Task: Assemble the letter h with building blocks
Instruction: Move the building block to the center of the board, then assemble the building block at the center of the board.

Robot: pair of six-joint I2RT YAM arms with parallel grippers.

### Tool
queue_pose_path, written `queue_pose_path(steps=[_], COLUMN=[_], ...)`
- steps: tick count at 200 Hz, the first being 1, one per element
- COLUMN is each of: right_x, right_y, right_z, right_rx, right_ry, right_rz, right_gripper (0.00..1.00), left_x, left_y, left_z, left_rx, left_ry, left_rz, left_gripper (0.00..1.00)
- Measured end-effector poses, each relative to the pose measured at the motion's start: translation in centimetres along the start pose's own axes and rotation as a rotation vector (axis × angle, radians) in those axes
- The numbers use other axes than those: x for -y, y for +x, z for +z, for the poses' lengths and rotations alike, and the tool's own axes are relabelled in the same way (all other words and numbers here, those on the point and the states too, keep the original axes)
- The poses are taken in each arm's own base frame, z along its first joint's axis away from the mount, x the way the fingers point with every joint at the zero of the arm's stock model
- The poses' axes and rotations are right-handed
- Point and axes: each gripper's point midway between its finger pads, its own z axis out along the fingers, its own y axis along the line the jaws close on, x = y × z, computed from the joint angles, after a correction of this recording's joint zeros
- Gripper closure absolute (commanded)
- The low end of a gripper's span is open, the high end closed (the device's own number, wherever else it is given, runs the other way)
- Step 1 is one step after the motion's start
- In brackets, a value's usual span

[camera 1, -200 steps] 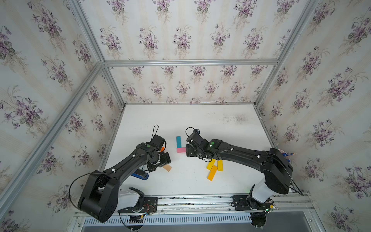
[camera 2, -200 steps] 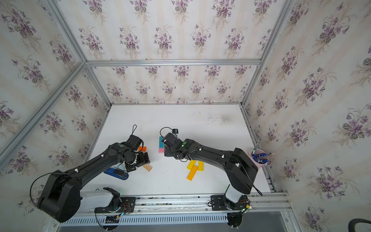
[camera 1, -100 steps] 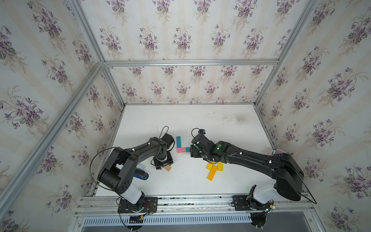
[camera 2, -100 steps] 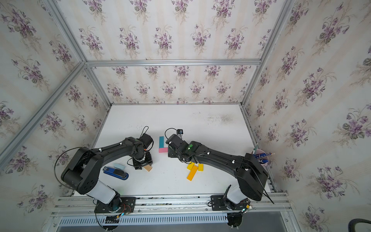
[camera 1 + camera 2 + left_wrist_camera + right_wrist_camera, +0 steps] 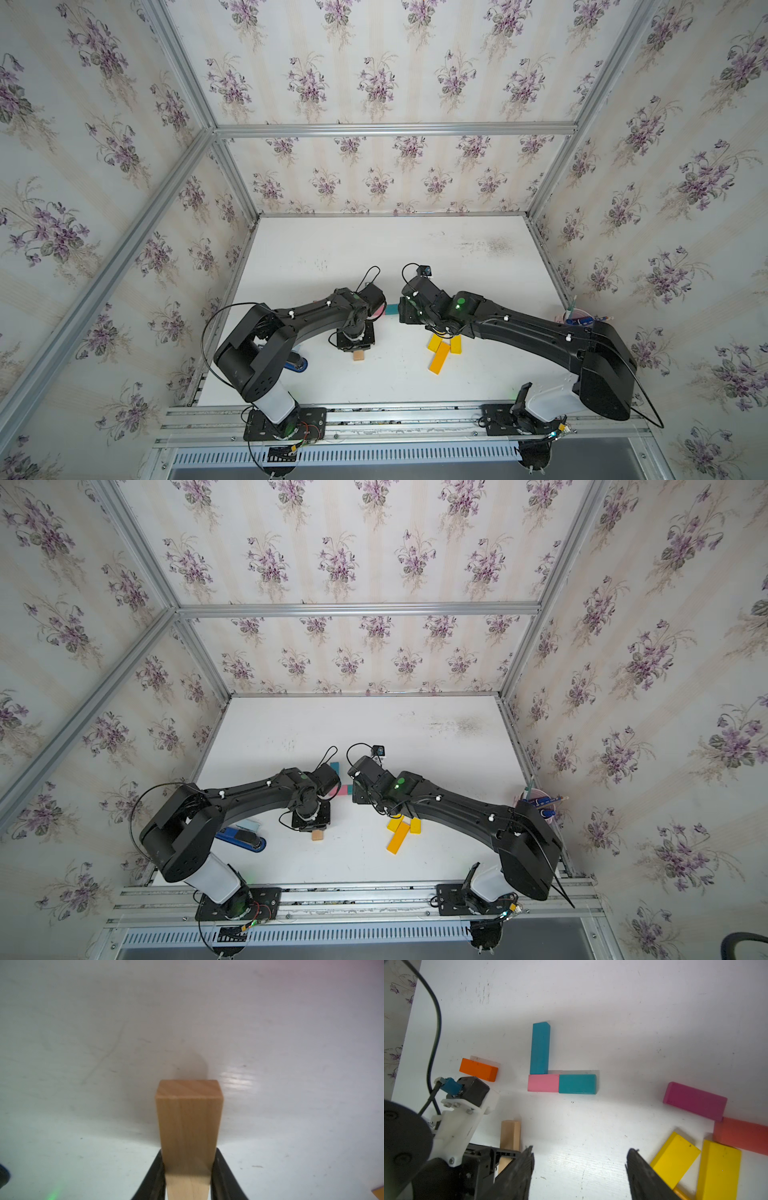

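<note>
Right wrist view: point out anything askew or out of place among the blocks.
The yellow blocks lie jumbled at odd angles, and the magenta block sits tilted beside the red block. The teal-and-pink L looks square. In a top view, a blue stapler lies nearby, which is no block.

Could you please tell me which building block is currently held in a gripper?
The tan block: the left gripper is shut on it, whereas the painted blocks all lie free on the table.

Bright diffuse light, soft shadows, hazy left wrist view.
</note>
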Motion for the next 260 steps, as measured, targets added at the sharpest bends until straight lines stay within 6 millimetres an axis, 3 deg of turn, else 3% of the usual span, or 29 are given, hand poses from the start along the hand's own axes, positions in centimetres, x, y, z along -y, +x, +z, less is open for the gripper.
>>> queue_pose_path(steps=[28, 99, 105, 119, 131, 159, 185, 202, 222, 242, 260], right_x=[0.1, 1.0, 1.0, 1.1, 1.2, 2.0, 2.7, 2.6, 1.4, -1.2, -4.2], right_y=[-0.1, -0.1, -0.1, -0.2, -0.2, 0.1, 0.8, 1.2, 2.3, 4.0, 5.7], right_z=[-0.1, -0.7, -0.7, -0.8, -0.9, -1.1, -1.0, -0.9, -0.1, 1.5, 3.3], right_rx=[0.001, 0.014, 0.016, 0.021, 0.023, 0.023, 0.011, 0.003, -0.025, -0.081, -0.131], right_ry=[0.001, 0.022, 0.022, 0.025, 0.030, 0.055, 0.071, 0.072, 0.059, 0.050, 0.034], right_rz=[0.017, 0.031, 0.038, 0.041, 0.046, 0.077, 0.121, 0.138, 0.130, 0.095, 0.047], right_gripper=[0.28, 0.28, 0.28, 0.28, 0.27, 0.26, 0.23, 0.22, 0.21, 0.20, 0.21], left_x=[2.3, 4.0, 4.0, 3.9, 4.3, 4.1, 4.0, 2.2, -2.9, -8.1, -10.3], left_y=[0.5, -0.6, -0.6, -0.7, -0.8, -1.3, -2.3, -2.8, -4.0, -4.4, -4.3], left_z=[0.8, 1.0, 1.0, 1.1, 1.0, -0.4, -5.5, -8.9, -11.8, -13.3, -15.0], left_rx=[-0.032, -0.070, -0.073, -0.081, -0.080, -0.019, 0.126, 0.219, 0.309, 0.365, 0.421], left_ry=[0.016, 0.010, 0.008, 0.010, 0.028, 0.052, 0.121, 0.144, 0.145, 0.125, 0.138], left_rz=[0.050, 0.077, 0.076, 0.073, 0.071, 0.078, 0.093, 0.068, -0.057, -0.186, -0.237], left_gripper=[0.79, 0.71, 0.66, 0.34, 0.21, 0.07, 0.01, 0.00, 0.00, 0.00, 0.00])
